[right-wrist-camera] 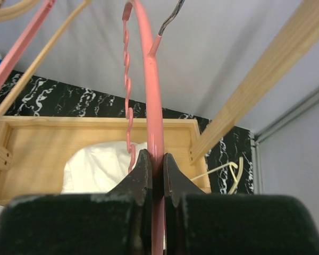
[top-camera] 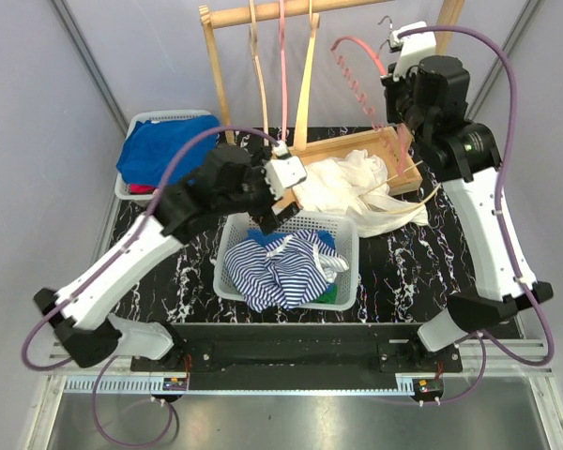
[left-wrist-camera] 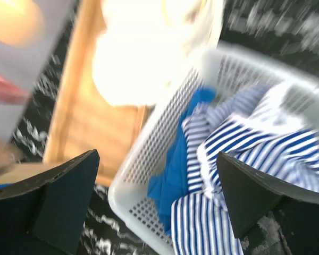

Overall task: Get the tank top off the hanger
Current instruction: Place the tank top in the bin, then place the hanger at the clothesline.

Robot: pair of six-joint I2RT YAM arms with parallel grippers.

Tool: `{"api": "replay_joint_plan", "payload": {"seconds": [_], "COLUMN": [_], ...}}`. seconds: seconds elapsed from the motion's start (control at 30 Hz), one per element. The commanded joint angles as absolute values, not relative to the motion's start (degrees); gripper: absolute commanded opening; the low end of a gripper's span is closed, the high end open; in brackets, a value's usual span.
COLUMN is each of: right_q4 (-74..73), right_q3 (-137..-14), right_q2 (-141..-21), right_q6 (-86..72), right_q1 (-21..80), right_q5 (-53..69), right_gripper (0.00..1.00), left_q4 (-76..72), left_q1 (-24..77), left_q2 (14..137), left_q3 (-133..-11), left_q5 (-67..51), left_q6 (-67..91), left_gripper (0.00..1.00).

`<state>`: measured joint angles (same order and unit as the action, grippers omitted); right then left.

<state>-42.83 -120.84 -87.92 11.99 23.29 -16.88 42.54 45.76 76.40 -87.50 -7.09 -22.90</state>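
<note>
Clenching pink hanger (right-wrist-camera: 152,95), R jaws show on wrist and top cams; L jaws spread wide.

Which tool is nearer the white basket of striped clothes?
Left. The left tool hangs open just over the far rim of the white basket; the right tool is away at the wooden rack, shut on the pink hanger.

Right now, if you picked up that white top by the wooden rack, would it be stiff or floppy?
Probably floppy: the white top lies crumpled in folds, spilling off the rack base. Likely light, since the fabric looks thin. A loose end could trail and catch on its edge.
</note>
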Motion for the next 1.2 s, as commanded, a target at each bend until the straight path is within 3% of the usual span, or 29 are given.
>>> {"api": "replay_joint_plan", "payload": {"seconds": [0.0,0.4,0.77,1.17], "right_q4": [-38.76,-39.99,-39.81,-37.09], "right_q3": [-128.40,-129.64,-140.52,-147.47], "right_q2": [-90.70,-86.48,-97.02,-103.88], "right_q6": [11.60,10.37,13.88,15.55], "right_q1": [23.29,23.20,23.20,23.20], "right_q5": [-10.47,-4.57,-7.82,-8.26], "right_gripper": [0.00,0.00,0.00,0.00], "left_q4": [47.37,50.01,52.29,53.09], "left_q1": [46.05,45.97,46.05,45.97], "left_q2": [71.29,67.33,62.85,60.21], "left_q3": [-92.72,-102.91,-103.19,-100.55], "left_q5": [-15.63,-10.74,-2.03,-0.70], "left_q6": [-16.96,-17.58,-16.35,-18.28], "left_gripper": [0.99,0.99,0.99,0.99]}}
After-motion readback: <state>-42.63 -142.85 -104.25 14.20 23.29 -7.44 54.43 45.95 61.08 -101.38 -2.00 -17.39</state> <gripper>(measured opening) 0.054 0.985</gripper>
